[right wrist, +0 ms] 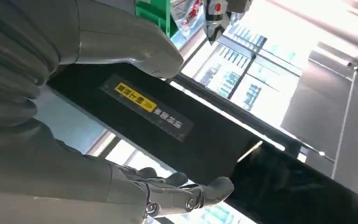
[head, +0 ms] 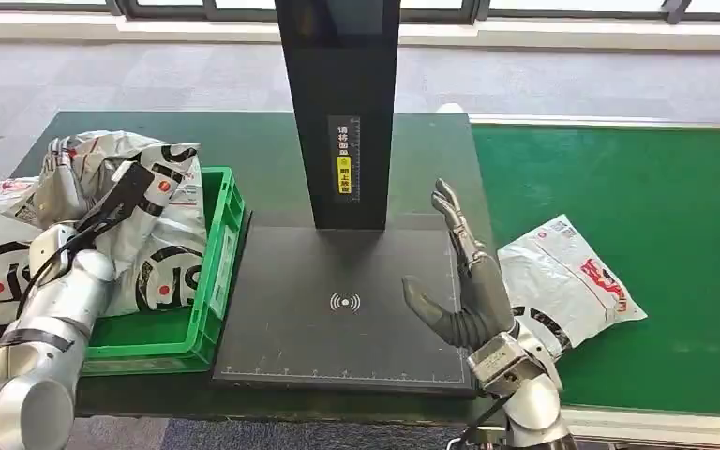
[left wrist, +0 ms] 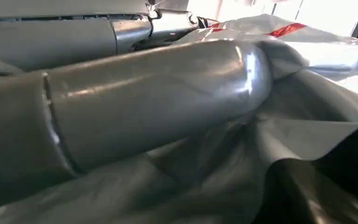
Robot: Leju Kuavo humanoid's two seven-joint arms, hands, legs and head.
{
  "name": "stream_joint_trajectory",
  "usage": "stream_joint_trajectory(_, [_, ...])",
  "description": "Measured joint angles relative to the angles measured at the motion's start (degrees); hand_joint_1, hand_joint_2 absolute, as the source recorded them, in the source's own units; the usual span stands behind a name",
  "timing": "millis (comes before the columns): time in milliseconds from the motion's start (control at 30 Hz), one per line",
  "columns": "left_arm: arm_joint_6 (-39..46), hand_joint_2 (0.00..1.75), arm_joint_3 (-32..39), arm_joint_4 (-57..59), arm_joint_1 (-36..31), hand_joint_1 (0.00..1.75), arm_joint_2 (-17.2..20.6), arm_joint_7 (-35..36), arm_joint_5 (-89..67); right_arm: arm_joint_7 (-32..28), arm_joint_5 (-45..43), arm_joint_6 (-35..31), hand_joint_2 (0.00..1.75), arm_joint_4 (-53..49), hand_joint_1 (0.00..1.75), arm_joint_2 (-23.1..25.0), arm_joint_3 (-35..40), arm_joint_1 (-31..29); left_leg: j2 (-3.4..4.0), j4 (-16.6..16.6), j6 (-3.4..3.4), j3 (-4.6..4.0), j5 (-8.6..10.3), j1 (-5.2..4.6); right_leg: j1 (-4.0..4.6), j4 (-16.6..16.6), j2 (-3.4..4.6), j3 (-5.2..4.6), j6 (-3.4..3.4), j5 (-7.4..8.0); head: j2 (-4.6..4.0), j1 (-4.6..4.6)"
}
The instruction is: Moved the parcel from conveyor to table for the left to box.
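Head view: parcel (head: 570, 283) flat on conveyor (head: 675, 206) — long axis diagonal, beside right hand (head: 464, 281).

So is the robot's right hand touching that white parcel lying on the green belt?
Apart. In the head view the right hand is raised, open, over the black scanner plate, and the parcel lies beside it on the belt, ungripped.

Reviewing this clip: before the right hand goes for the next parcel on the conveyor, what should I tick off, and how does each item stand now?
1. Right hand empty, fingers apart: ok.
2. Parcel lying on the green conveyor, beside the right hand: ok.
3. Black scanner pad bare for a drop: ok.
4. Left hand free of the bagged parcels in the green crate: not ok, its thumb presses into grey wrapping.
5. Whether the left hand grips a parcel: cannot tell.
6. Conveyor stopped: cannot tell.
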Motion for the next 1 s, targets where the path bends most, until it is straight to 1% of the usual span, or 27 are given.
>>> stream_joint_trajectory(33, [0.00, 0.00, 0.00, -0.18, 0.09, 0.00, -0.04, 0.00, -0.09, 0.17, 0.39, 0.00, 1.75, 0.45, 0.00, 0.04, -0.09, -0.10, 0.00, 0.00, 0.00, 0.00, 0.00, 0.00, 0.00, 0.00, 0.00, 0.00, 0.00, 0.00, 0.00, 0.00])
stream_joint_trajectory(67, [0.00, 0.00, 0.02, -0.39, 0.16, 0.00, -0.09, 0.00, -0.28, 0.48, 0.70, 0.00, 0.00, 0.91, 0.00, 0.07, -0.20, -0.22, -0.01, 0.00, 0.00, -0.01, 0.00, 0.00, 0.00, 0.00, -0.01, 0.00, 0.00, 0.00, 0.00, 0.00])
stream_joint_trajectory(200, [0.26, 0.00, 0.11, -1.65, 1.04, 0.00, -0.28, -0.49, -0.94, 3.13, 3.28, -0.94, 0.00, 3.92, 0.00, 0.22, -1.18, -1.69, 0.00, 0.00, 0.00, -0.01, 0.00, 0.00, 0.00, 0.00, 0.00, -0.01, 0.00, 0.00, 0.00, 0.00])
stream_joint_trajectory(267, [0.55, 0.00, 0.11, -2.30, 1.69, 0.00, -0.46, -0.99, -0.94, 4.57, 4.81, -2.14, 0.00, 7.00, 0.00, 0.22, -2.28, -3.15, 0.01, 0.00, 0.00, -0.01, 0.00, 0.00, 0.00, 0.00, 0.01, -0.02, 0.00, 0.00, 0.00, 0.00])
stream_joint_trajectory(500, [2.75, 0.00, 0.11, -5.66, 4.23, 0.00, -1.18, -0.59, -2.01, 5.70, 8.06, -3.43, 0.00, 14.16, 0.00, 0.46, -5.26, -6.49, 0.00, 0.01, 0.00, -0.01, 0.00, 0.00, -0.01, 0.00, 0.00, -0.01, 0.01, 0.02, 0.00, 0.00])
stream_joint_trajectory(767, [5.29, 0.00, 0.11, -11.85, 8.92, 0.00, -2.40, -0.18, -2.56, 6.16, 9.62, -3.48, 0.00, 15.15, 0.00, 1.22, -6.97, -6.98, 0.00, 0.01, 0.00, -0.07, 0.00, 0.00, 0.00, 0.00, 0.00, -0.08, 0.01, 0.01, 0.00, 0.00])
stream_joint_trajectory(867, [8.70, 0.00, 0.13, -15.96, 11.27, 0.00, -3.10, -2.17, 0.22, 6.16, 9.79, -3.50, 0.00, 15.19, 0.00, 1.53, -7.02, -6.97, 0.03, 0.01, 0.00, -0.06, -0.01, -0.01, -0.01, 0.00, 0.02, -0.10, 0.01, 0.01, 0.00, 0.00])
stream_joint_trajectory(933, [9.03, 0.00, 0.13, -18.87, 12.91, 0.00, -3.72, -2.62, 0.83, 6.16, 9.97, -3.54, 0.00, 15.19, 0.00, 1.79, -7.13, -6.98, 0.03, 0.01, 0.00, -0.06, -0.01, -0.01, -0.01, -0.01, 0.03, -0.09, 0.01, 0.01, 0.00, 0.00])
stream_joint_trajectory(967, [9.05, 0.00, 0.13, -19.93, 13.50, 0.00, -3.91, -2.75, 1.11, 6.16, 10.01, -3.54, 1.75, 15.19, 0.00, 1.94, -7.43, -6.97, 0.03, 0.01, 0.00, -0.07, -0.01, -0.01, 0.00, -0.01, 0.03, -0.09, 0.01, 0.01, 0.00, 0.00])
stream_joint_trajectory(1000, [9.26, 0.00, 0.13, -20.76, 13.95, 0.00, -4.04, -3.01, 1.52, 6.14, 10.05, -3.61, 1.75, 15.17, 0.00, 2.05, -7.61, -6.97, 0.02, 0.01, 0.00, -0.08, -0.01, -0.01, 0.00, -0.01, 0.02, -0.09, 0.01, 0.01, 0.00, 0.00])
